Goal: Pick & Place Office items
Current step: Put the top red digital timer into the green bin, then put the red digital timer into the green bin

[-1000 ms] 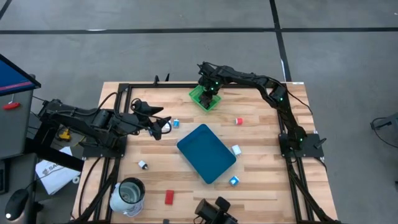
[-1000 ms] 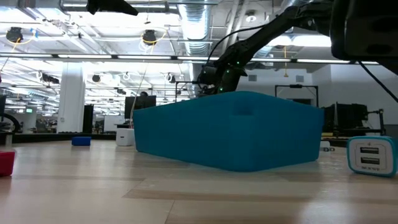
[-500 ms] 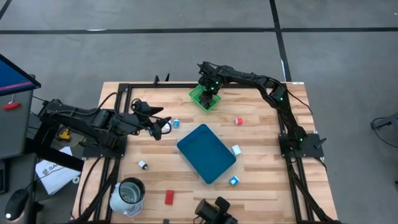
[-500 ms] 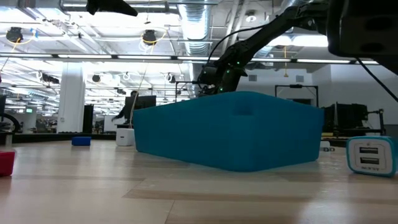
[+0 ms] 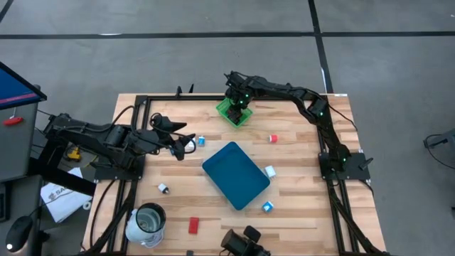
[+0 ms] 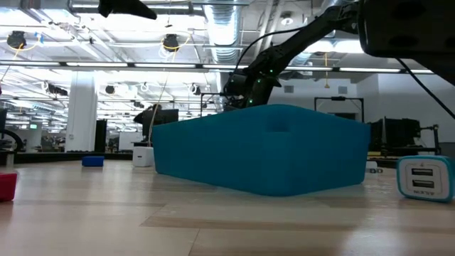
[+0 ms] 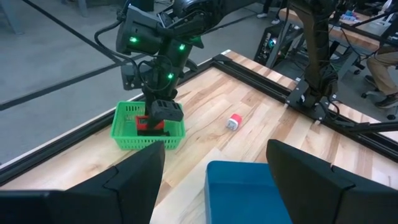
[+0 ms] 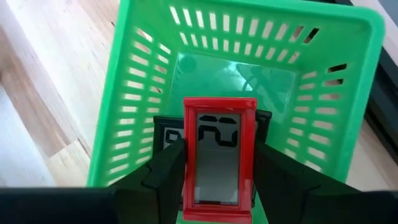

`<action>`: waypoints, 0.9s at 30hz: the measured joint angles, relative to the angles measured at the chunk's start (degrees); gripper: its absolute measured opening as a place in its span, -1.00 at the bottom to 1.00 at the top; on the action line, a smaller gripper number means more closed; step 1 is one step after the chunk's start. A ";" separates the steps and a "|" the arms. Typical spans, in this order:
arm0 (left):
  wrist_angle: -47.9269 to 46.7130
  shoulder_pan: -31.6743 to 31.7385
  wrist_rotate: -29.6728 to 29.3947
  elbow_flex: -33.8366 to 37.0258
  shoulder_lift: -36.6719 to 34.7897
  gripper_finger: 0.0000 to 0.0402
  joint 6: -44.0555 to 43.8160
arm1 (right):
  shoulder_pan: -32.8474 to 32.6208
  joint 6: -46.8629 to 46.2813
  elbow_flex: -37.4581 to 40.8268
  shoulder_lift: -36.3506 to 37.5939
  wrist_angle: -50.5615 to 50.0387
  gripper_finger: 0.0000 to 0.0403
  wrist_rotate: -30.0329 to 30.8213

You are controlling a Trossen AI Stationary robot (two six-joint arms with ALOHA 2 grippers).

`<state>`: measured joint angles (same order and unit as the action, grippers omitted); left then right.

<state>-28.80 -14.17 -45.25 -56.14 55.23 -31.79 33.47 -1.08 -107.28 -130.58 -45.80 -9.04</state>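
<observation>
My right gripper (image 5: 238, 107) reaches into the small green mesh basket (image 5: 226, 112) at the table's far middle and is shut on a small red rectangle with a display face (image 8: 219, 155). A flat black rectangle (image 8: 166, 134) lies in the basket behind it. My left gripper (image 5: 188, 146) is open and empty, left of the teal board (image 5: 236, 174). Loose items lie on the table: white-and-blue blocks (image 5: 201, 141) (image 5: 270, 171) (image 5: 267, 207), a red-and-white piece (image 5: 273, 138), a small piece (image 5: 163, 188) and a red rectangle (image 5: 193, 225). My right gripper pinches the red rectangle by its two long side edges (image 8: 186, 168) between its two fingers (image 8: 163, 177), coming from above and pointing down into the basket. The piece stands upright, its display face toward the wrist camera. Whether its lower end touches the basket floor, I cannot tell.
A white jug (image 5: 146, 224) stands at the near left corner. A black frame rail (image 5: 185, 97) runs along the table's far and side edges. The teal board (image 6: 263, 156) fills the middle. Bare wood lies between the board and the basket (image 7: 148, 130).
</observation>
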 joint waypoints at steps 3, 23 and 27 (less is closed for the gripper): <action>-0.35 0.00 -0.02 0.00 -0.01 0.38 0.00 | -0.08 0.00 0.00 0.00 -0.02 -0.16 0.06; -2.57 -0.01 0.46 0.00 -0.01 0.38 0.00 | -1.10 1.03 0.00 3.83 -5.68 0.10 1.66; -3.55 -0.02 1.25 -0.02 -0.01 0.38 0.02 | -1.99 1.68 0.00 7.21 -6.23 0.10 1.63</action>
<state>-32.34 -14.20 -44.01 -56.16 55.22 -31.77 31.49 0.60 -107.28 -123.38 -52.03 -7.41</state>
